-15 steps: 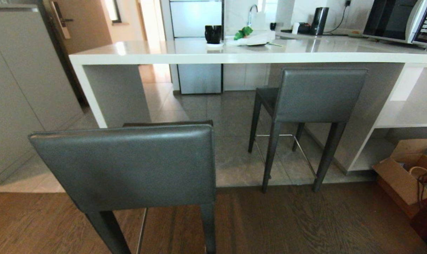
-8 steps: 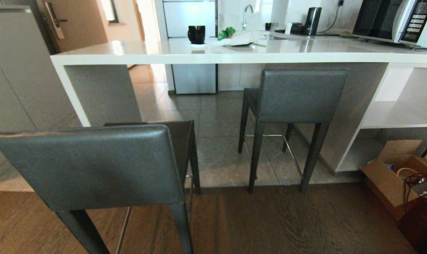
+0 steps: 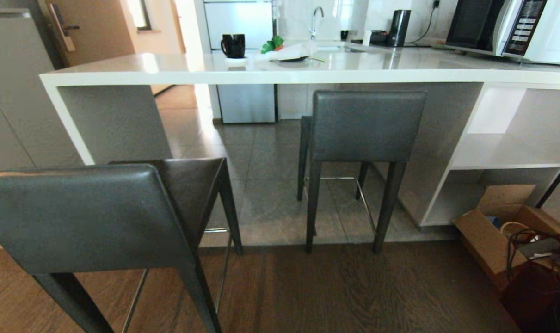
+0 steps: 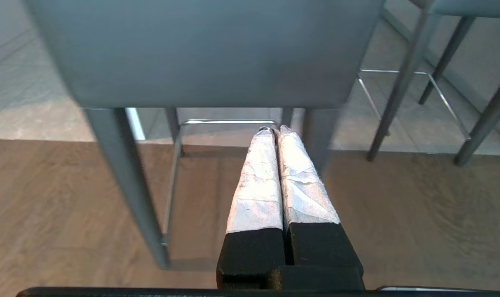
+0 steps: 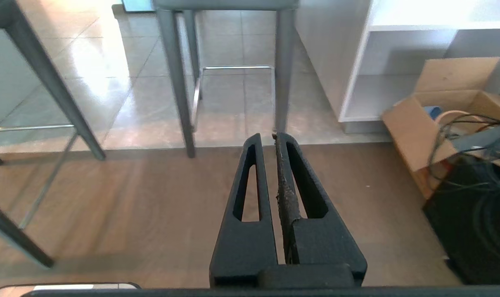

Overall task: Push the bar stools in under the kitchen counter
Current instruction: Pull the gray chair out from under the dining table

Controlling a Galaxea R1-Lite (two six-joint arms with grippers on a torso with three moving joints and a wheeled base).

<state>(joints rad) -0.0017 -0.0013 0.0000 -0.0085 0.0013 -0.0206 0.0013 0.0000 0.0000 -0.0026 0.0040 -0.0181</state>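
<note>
Two bar stools face the kitchen counter's white tabletop. The near left stool stands out on the wood floor, well short of the tabletop edge; the far stool sits partly tucked beneath it. The left gripper and right gripper each have fingers pressed together, empty, above the floor

Home kitchen: stone worktop with stools beneath, microwave at two o'clock, kettle, tap and mug at twelve, entry door at eleven.
</note>
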